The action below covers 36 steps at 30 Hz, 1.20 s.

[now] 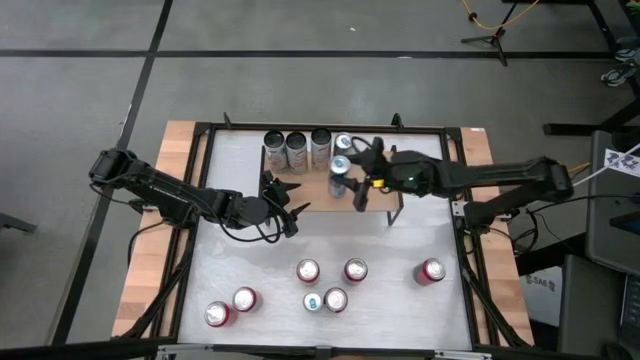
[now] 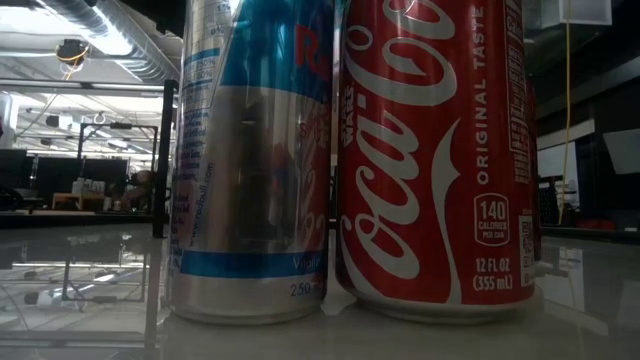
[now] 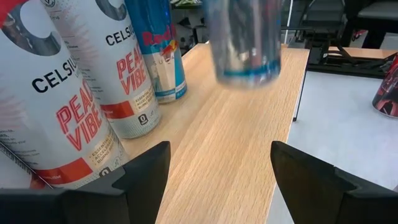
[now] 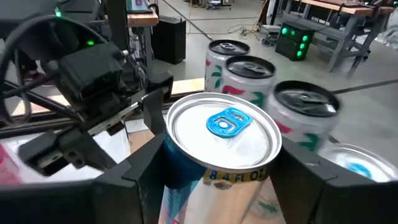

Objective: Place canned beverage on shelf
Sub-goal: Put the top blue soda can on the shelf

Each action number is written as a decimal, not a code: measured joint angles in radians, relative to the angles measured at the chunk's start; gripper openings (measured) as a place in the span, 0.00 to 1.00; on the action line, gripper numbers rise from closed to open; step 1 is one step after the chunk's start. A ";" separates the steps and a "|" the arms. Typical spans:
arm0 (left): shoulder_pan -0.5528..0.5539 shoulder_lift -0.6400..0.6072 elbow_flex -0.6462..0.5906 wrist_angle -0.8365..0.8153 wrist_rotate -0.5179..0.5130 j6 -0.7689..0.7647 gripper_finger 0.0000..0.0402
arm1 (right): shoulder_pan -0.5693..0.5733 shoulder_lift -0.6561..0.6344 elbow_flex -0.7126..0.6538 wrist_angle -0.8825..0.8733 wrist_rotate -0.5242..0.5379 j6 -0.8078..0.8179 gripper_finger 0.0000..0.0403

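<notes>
Overhead view: the right arm reaches across the table from its right edge, its gripper [image 1: 345,178] over the shelf [image 1: 375,190], a light wood plank on thin black legs lying lengthwise across the far half of the table [image 1: 400,240]. The fingers are clamped on the sides of a slim blue-and-silver can [image 4: 217,155]. The can stands upright, long axis vertical, blue pull-tab uppermost, on or just above the plank. The left arm extends from the left edge; its gripper [image 1: 290,205] sits beside the shelf's left end, fingers [image 3: 140,174] spread apart and holding nothing.

A row of four cans stands upright along the shelf's far edge: three white cans [image 3: 50,99] lettered "CELSIUS" and "PEACH VIBE", then a blue Red Bull can [image 3: 158,50].

Table-level view: a silver-blue can [image 2: 250,160] marked "250" stands touching a red can [image 2: 435,160] reading "Coca-Cola", "ORIGINAL TASTE", "140 CALORIES", "12 FL OZ (355 mL)".
</notes>
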<state>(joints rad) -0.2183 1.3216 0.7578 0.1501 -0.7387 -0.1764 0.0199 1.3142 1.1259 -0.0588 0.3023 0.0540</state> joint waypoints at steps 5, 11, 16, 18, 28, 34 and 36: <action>0.000 0.000 0.000 0.000 0.000 0.000 0.67 | 0.000 -0.092 0.000 -0.085 0.000 0.004 0.56; 0.000 0.000 0.000 0.000 0.000 0.000 0.67 | 0.000 -0.196 0.000 -0.193 0.017 0.027 0.56; 0.000 0.000 0.000 0.000 0.000 0.000 0.67 | -0.001 -0.244 0.002 -0.264 0.109 0.019 0.56; 0.000 0.000 0.000 0.000 0.000 0.000 0.67 | -0.001 -0.246 0.002 -0.296 0.143 0.006 0.56; 0.000 0.000 0.000 0.000 0.000 0.000 0.67 | -0.091 -0.245 -0.108 -0.240 0.169 -0.013 0.56; 0.000 0.000 0.000 0.000 0.000 0.000 0.67 | -0.210 -0.245 -0.211 -0.054 -0.005 -0.028 0.56; 0.000 0.000 0.000 0.000 0.000 0.000 0.67 | -0.242 -0.245 -0.238 -0.007 -0.024 -0.035 0.56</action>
<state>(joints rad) -0.2184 1.3216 0.7578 0.1501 -0.7387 -0.1761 -0.2220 1.0687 0.8875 -0.0660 0.2783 0.0189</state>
